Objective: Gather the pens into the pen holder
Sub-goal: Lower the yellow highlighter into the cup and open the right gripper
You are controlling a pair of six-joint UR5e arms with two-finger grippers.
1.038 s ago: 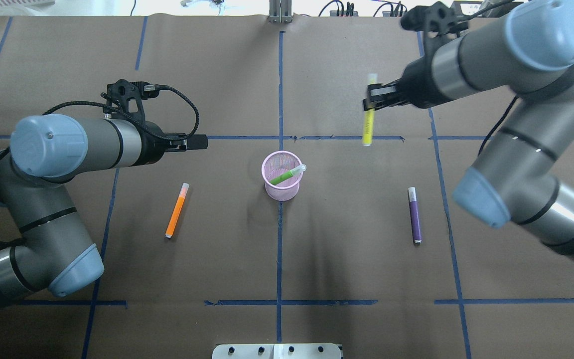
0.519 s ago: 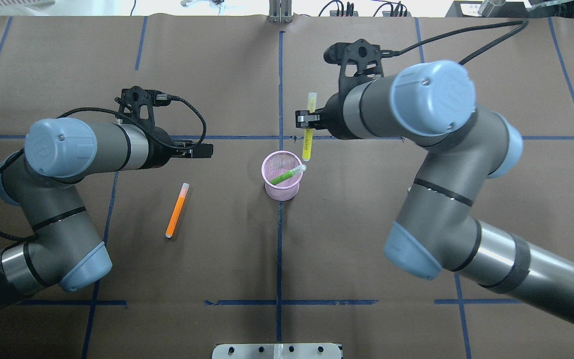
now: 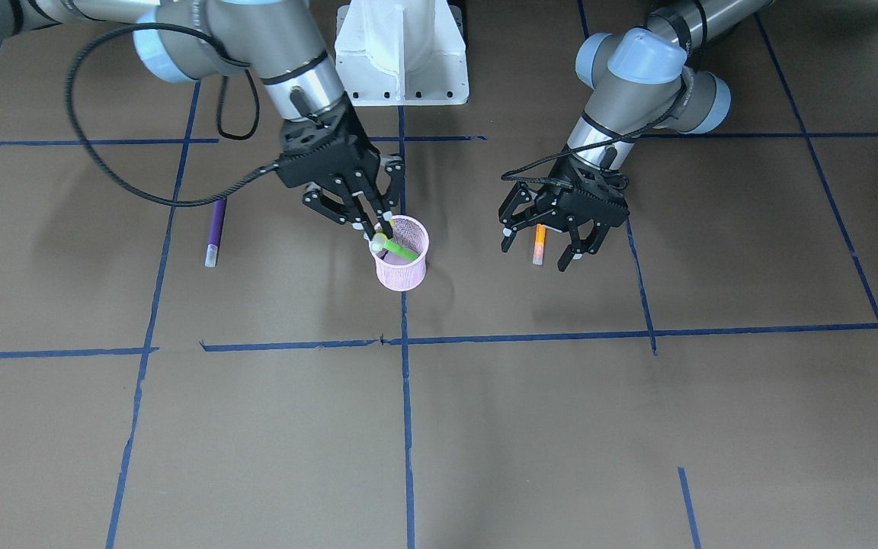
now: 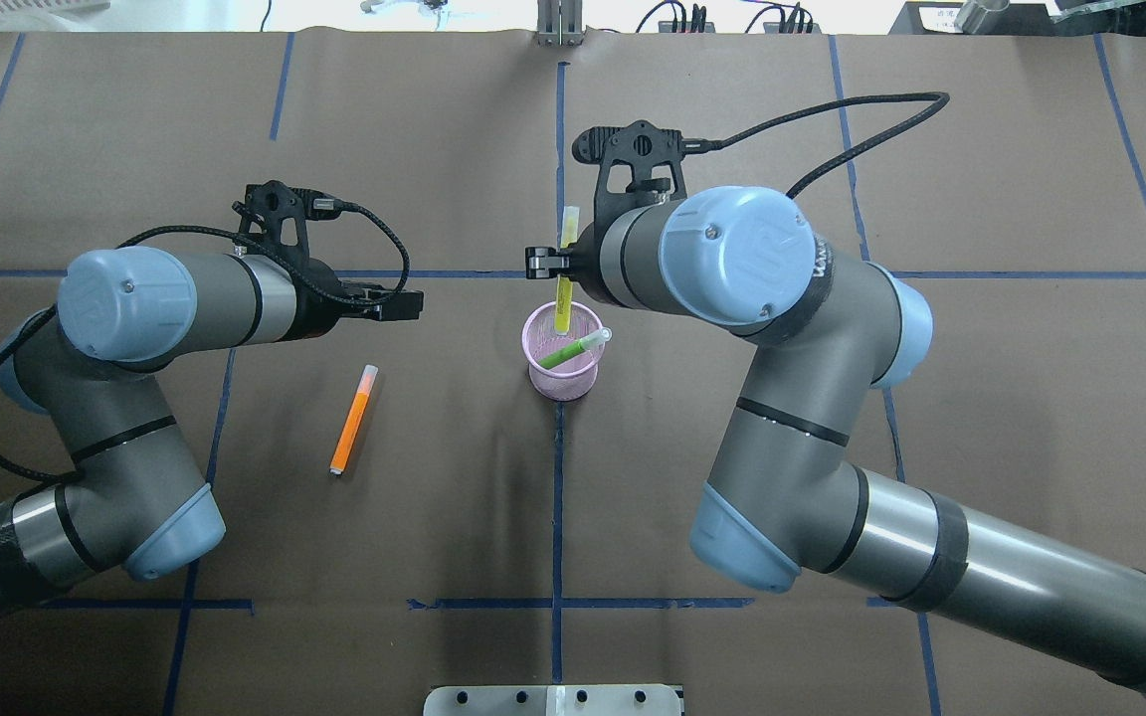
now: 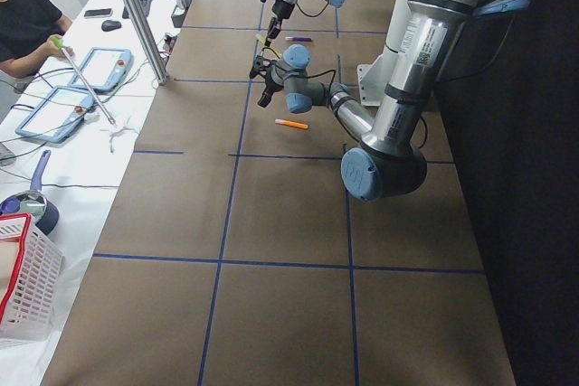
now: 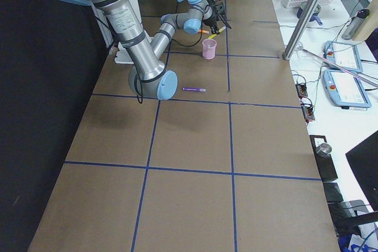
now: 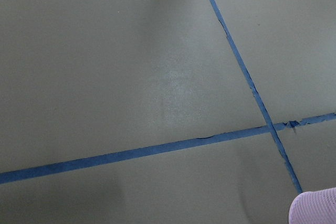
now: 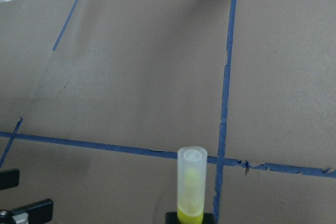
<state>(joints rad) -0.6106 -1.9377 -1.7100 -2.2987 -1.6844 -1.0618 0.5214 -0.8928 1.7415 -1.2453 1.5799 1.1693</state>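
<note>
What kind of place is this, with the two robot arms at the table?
Probably a robotics lab or test cell: the table is covered in brown paper gridded with blue tape, and control tablets lie on a side bench with a person at it.

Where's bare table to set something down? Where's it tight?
Bare: the whole operators' side beyond the pen holder, and the patch between orange pen and holder. Crowded: over the holder, where the right gripper holds the yellow pen.

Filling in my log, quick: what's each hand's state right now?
Left hand: open, empty.
Right hand: closed on the yellow pen.
</note>
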